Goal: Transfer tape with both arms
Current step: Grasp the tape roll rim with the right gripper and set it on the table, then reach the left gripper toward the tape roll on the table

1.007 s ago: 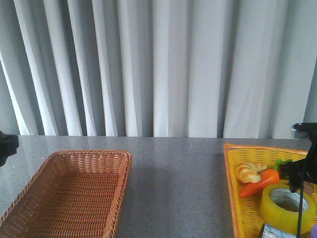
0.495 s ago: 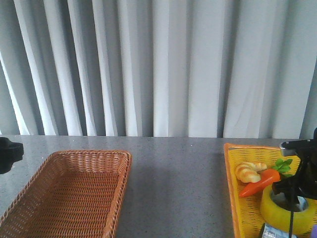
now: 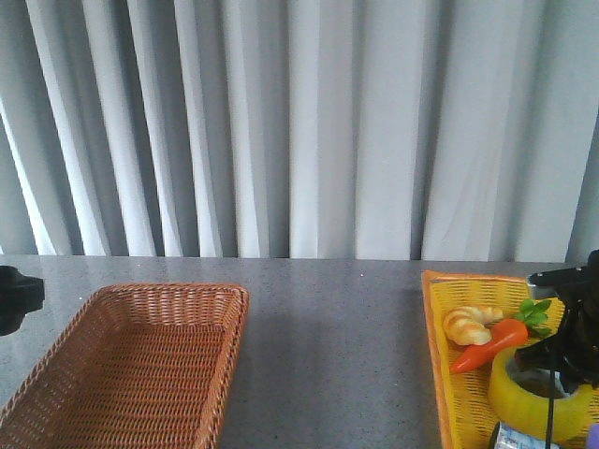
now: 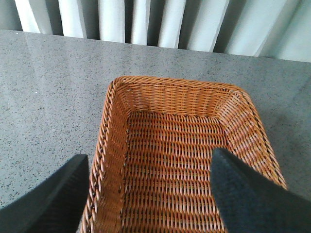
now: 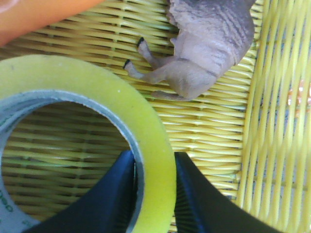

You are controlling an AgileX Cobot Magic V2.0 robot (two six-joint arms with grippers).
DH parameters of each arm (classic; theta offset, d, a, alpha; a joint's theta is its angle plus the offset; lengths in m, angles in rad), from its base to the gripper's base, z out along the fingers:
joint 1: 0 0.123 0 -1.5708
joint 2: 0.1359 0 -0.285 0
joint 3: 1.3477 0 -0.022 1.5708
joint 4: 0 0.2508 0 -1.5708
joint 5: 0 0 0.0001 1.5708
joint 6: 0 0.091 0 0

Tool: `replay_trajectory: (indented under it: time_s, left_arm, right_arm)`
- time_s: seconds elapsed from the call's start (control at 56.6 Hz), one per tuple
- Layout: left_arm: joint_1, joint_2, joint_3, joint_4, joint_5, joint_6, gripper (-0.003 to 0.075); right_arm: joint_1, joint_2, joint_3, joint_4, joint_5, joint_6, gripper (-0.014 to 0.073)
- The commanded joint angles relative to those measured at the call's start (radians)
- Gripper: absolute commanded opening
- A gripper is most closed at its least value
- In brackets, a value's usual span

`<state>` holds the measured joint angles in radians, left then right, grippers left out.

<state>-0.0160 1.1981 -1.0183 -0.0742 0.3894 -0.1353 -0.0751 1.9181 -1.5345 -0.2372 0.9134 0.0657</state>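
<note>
Over on the right of the grey table (image 3: 328, 355) sits a yellow woven tray (image 3: 440, 374), and the tape (image 3: 524, 402) lies flat in it toward the near end. Just behind the roll rest an orange toy carrot (image 3: 487, 346) with green leaves and, beside that, a pale croissant-shaped piece (image 3: 468, 325). A small silvery-blue object (image 3: 519, 438) peeks out at the tray's near edge. The right arm (image 3: 576, 318) comes down over the roll, hiding part of it in the front view.

From the right wrist, the detail is much plainer: the right gripper (image 5: 153, 189) has one finger inside the roll's hole and the other outside, with the yellow wall of the tape (image 5: 146, 136) between them. Both fingers (image 5: 194, 194) lie against that wall, so the roll is pinched. This view also shows a small grey-brown toy animal (image 5: 209, 43) lying on the yellow weave (image 5: 272, 121) just beside the tape, which the front view does not make out.

On the left stands a brown wicker basket (image 3: 140, 365). The left wrist view looks at a slant into the basket (image 4: 180, 155), with the left gripper (image 4: 150, 194) spread wide above its near part, one finger (image 4: 53, 194) over the rim. In the front view only a dark piece of the left arm (image 3: 14, 295) shows at the edge.
</note>
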Motion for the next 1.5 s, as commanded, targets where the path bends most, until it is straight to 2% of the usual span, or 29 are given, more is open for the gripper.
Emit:
replay_trajectory:
  time_s: [0.0,0.159,0.353,0.442,0.53,0.742,1.043,1.361,1.485]
  left_arm:
    - [-0.008,-0.017,-0.033,-0.009,-0.063,0.0,0.0496]
    - [-0.008,-0.017,-0.033,-0.009,-0.063,0.0,0.0496]
    - [-0.008,-0.017,-0.033,-0.009,-0.063,0.0,0.0496]
    - [-0.008,-0.017,-0.033,-0.008,-0.063,0.0,0.0496]
    - [-0.008,-0.017,-0.033,-0.008,-0.064,0.0,0.0496]
    - [-0.008,-0.017,-0.033,-0.006,-0.064,0.001,0.0496]
    - [-0.008,-0.017,-0.033,-0.006,-0.059,0.019,0.0496]
    - [-0.008,-0.017,-0.033,-0.007,-0.058,0.019,0.0496]
    - [-0.008,-0.017,-0.033,-0.007,-0.056,0.019,0.0496]
  right_arm:
    - [-0.001,-0.048,-0.032,-0.058,-0.035,-0.004,-0.0008]
    - [-0.001,-0.05,-0.07,-0.084,0.005,0.002,-0.0005]
    - [0.002,-0.076,-0.239,-0.024,0.069,-0.008,-0.0001]
    - [0.004,-0.094,-0.333,0.056,0.094,-0.036,0.0003]
    - [0.026,-0.104,-0.414,0.16,0.139,-0.143,0.0011]
    - [0.177,-0.1,-0.485,0.306,0.15,-0.257,0.0026]
    - [0.352,0.017,-0.485,0.296,0.148,-0.26,0.0031]
    - [0.41,0.183,-0.485,0.267,0.168,-0.26,0.0062]
    - [0.421,0.222,-0.485,0.231,0.163,-0.265,0.0132]
